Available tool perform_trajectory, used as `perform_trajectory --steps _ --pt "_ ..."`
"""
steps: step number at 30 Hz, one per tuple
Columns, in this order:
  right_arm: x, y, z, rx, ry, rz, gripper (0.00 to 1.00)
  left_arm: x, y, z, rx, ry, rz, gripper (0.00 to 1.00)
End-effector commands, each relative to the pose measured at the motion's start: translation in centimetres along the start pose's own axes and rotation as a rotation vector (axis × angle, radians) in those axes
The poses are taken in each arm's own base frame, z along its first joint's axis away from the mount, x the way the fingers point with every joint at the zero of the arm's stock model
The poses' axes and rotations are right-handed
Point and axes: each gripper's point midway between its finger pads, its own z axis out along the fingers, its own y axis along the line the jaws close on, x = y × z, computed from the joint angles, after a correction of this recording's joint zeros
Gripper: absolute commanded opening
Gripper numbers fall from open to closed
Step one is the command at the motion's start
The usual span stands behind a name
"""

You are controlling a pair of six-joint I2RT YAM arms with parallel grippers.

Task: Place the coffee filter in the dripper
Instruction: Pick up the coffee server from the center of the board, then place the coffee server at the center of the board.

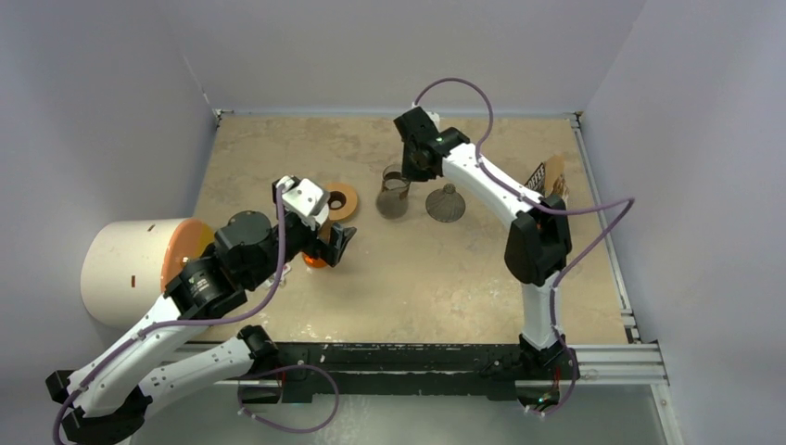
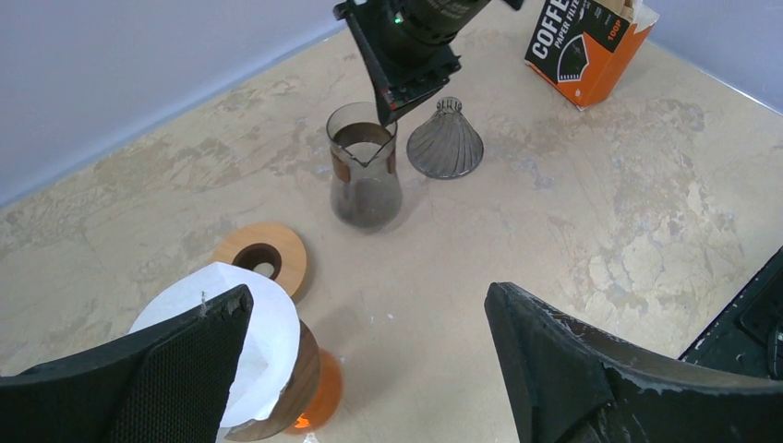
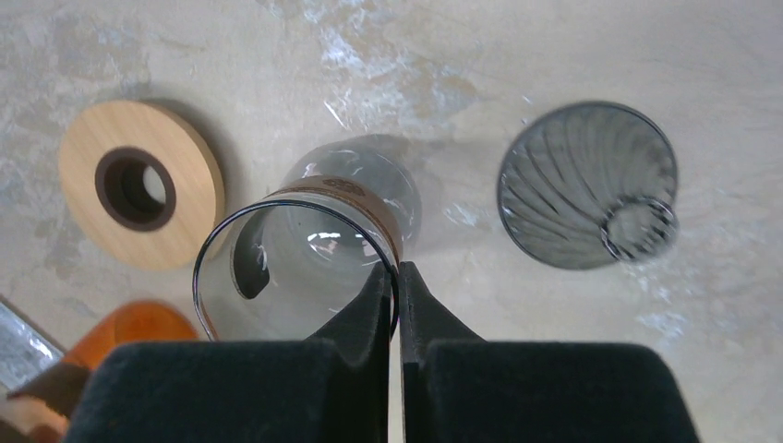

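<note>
The filter (image 2: pixel 263 323) is not in the dripper (image 2: pixel 446 143). It is a pale paper cone, and it sits open side up on top of the orange pot (image 2: pixel 325 399), inside a brown collar (image 2: pixel 297 374) on that pot. The pot stands on the table (image 2: pixel 572 212), over on the left.

The left gripper (image 2: pixel 369 295) hangs right by the pot. Its jaws are spread wide and hold nothing. One black finger (image 2: pixel 157 369) is next to the filter. I cannot tell if it touches the paper.

The dripper is a grey glass cone with twisty ribs. It stands upside down on the table, wide mouth down and small end up. Just beside it is a glass cup (image 2: pixel 365 189). The right gripper (image 3: pixel 399 277) has its jaws pinched tight on the rim of the cup, with the glass edge caught between the two fingers.

A flat wood ring (image 2: pixel 291 247) with a hole in it lies on the table between the cup and the orange pot. A black and orange packet (image 2: pixel 582 55) stands at the far right, well away from the rest. A big white tub (image 1: pixel 125 269) lies on its side past the left edge of the table.
</note>
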Motion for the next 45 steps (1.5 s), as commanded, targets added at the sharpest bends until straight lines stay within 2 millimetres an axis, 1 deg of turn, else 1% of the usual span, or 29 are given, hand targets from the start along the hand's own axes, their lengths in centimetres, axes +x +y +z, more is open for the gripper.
perform_trajectory --steps 1,9,13,18,22,26,28,33,36,40,45 --pt "-1.9 -0.2 -5.4 -0.084 -0.095 -0.021 0.00 -1.0 0.4 -0.3 -0.020 -0.050 -0.031 0.97" --pt "0.8 -2.0 -9.8 -0.146 -0.095 -0.118 0.00 -0.8 0.3 -0.1 -0.017 -0.036 -0.024 0.98" --pt "2.5 -3.2 -11.8 -0.163 -0.098 -0.145 0.00 -0.5 0.3 0.1 -0.019 -0.023 -0.022 0.98" --pt "5.6 -4.0 -13.5 -0.195 -0.075 -0.188 0.00 -0.4 0.3 0.3 -0.019 -0.017 -0.022 0.98" --pt "8.1 -4.5 -14.3 -0.179 -0.055 -0.249 0.00 -0.2 0.2 0.5 -0.016 -0.005 -0.020 0.98" --pt "10.5 -4.4 -14.7 -0.163 -0.032 -0.313 0.00 0.0 0.1 0.7 -0.014 0.004 -0.016 0.98" --pt "11.9 -4.0 -14.8 -0.171 -0.007 -0.343 0.00 0.1 0.1 0.8 -0.015 0.007 -0.015 0.98" --pt "14.6 -3.2 -14.8 -0.205 0.045 -0.367 0.00 0.1 0.1 0.8 -0.017 0.009 -0.014 0.98" --pt "15.6 -2.8 -14.7 -0.217 0.056 -0.377 0.00 0.1 0.1 0.8 -0.018 0.008 -0.014 0.98" --pt "16.3 -2.6 -14.4 -0.210 0.058 -0.393 0.00 0.2 0.1 0.9 -0.018 0.011 -0.013 0.98" --pt "17.6 -2.7 -13.5 -0.195 0.066 -0.389 0.00 0.2 0.2 0.9 -0.021 0.011 -0.013 0.98"
